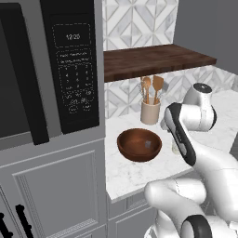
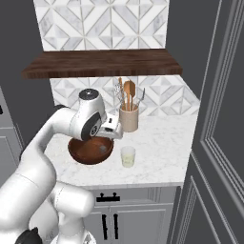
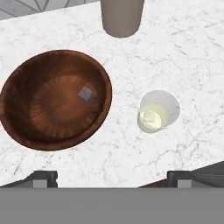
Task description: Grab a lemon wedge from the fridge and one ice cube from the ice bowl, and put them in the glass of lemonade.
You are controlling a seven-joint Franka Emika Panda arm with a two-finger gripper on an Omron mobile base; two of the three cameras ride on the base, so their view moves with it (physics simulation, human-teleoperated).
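Observation:
The ice bowl [image 3: 26, 118] is a wide dark wooden bowl on the marble counter, with one pale ice cube [image 3: 85, 93] lying inside it. To its right stands the glass of lemonade [image 3: 173, 107], where a small pale piece [image 3: 150, 117] sits in the yellowish liquid; I cannot tell what that piece is. My gripper [image 3: 113, 177] hangs open and empty above the counter, between bowl and glass, its fingertips [image 3: 43, 177] spread wide. From the right base view the hand hovers over the bowl [image 2: 78, 153] beside the glass [image 2: 127, 156]. The fridge is out of view.
A beige crock of wooden spoons [image 2: 128, 119] stands behind the glass, under a dark wooden shelf [image 2: 102, 63]. A black microwave [image 1: 74, 65] sits in the cabinet on the left. A tall dark grey panel [image 2: 214, 119] bounds the counter on the right.

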